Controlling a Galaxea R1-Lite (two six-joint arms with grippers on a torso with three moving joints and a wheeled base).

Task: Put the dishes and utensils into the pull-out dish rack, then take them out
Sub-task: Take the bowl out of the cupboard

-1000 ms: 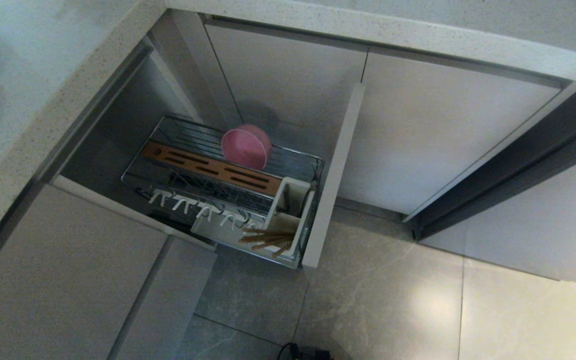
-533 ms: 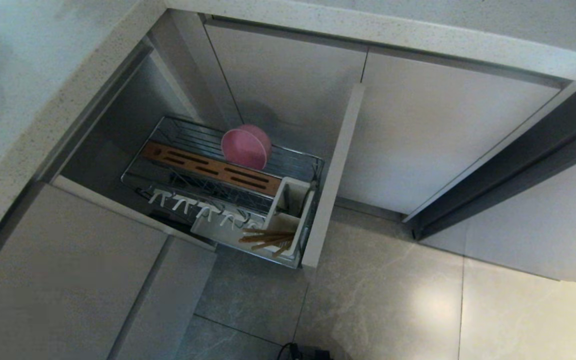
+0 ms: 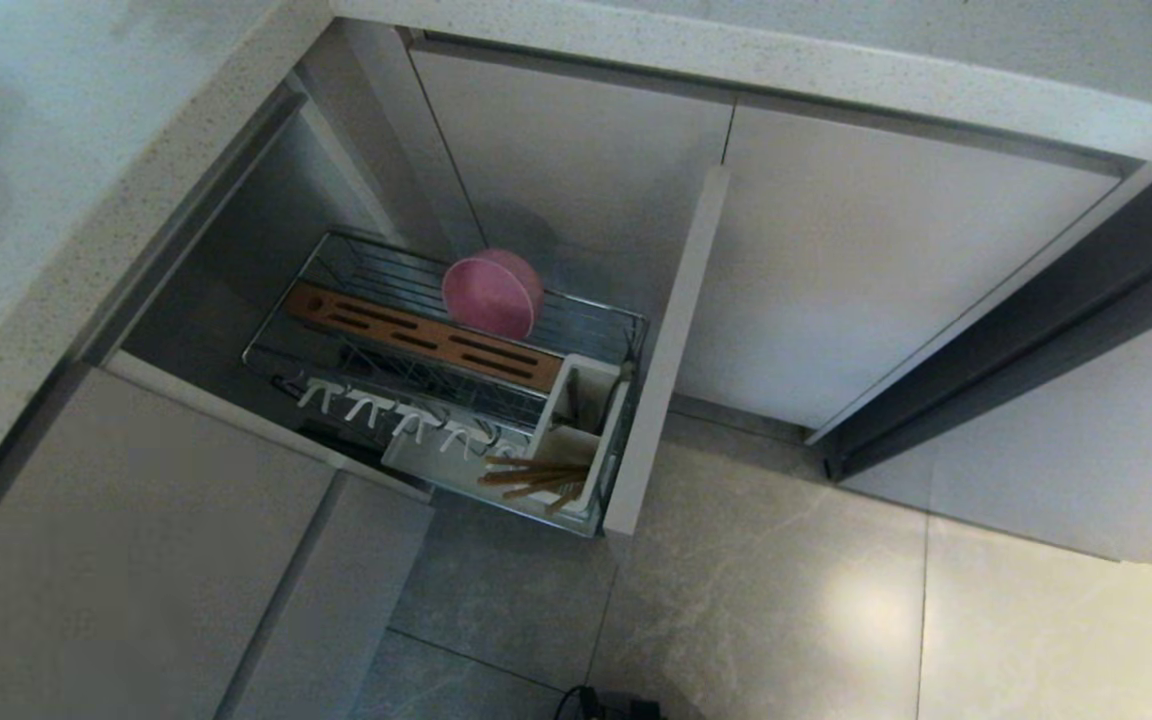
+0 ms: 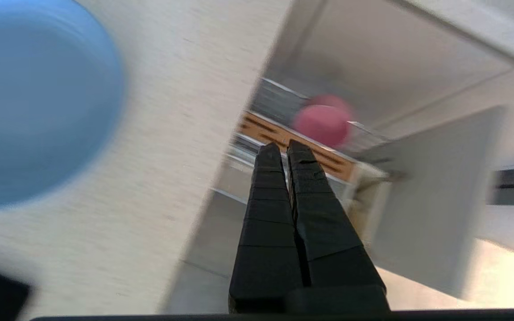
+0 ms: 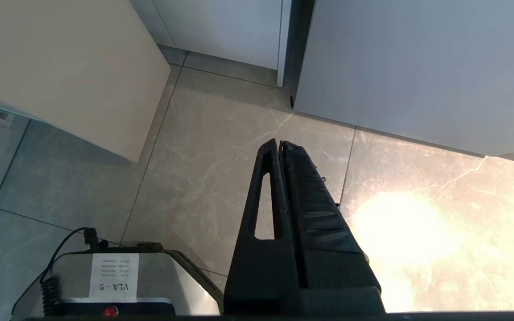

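Observation:
The pull-out dish rack (image 3: 376, 272) stands drawn out of the cabinet, with its beige front panel (image 3: 671, 340) toward the floor. A pink bowl (image 3: 492, 293) leans on its side behind the wooden strip (image 3: 421, 337). Chopsticks (image 3: 534, 480) lie in the white caddy (image 3: 586, 420). The blue plate (image 4: 29, 98) rests on the counter, seen in the left wrist view. My left gripper (image 4: 283, 147) is shut on nothing, above the counter's edge, beside the plate and pointing toward the rack (image 4: 261, 129) and bowl (image 4: 324, 122). My right gripper (image 5: 280, 143) is shut and parked over the floor.
The speckled countertop (image 3: 56, 230) overhangs the rack's left side. Closed cabinet doors (image 3: 886, 260) are behind the rack. A dark door frame (image 3: 1036, 340) runs at the right. My base (image 5: 105, 276) sits on the tiled floor (image 3: 786, 600).
A dark shape at the head view's far left edge, over the counter, has slipped out of view. Rack, bowl and chopsticks have not moved.

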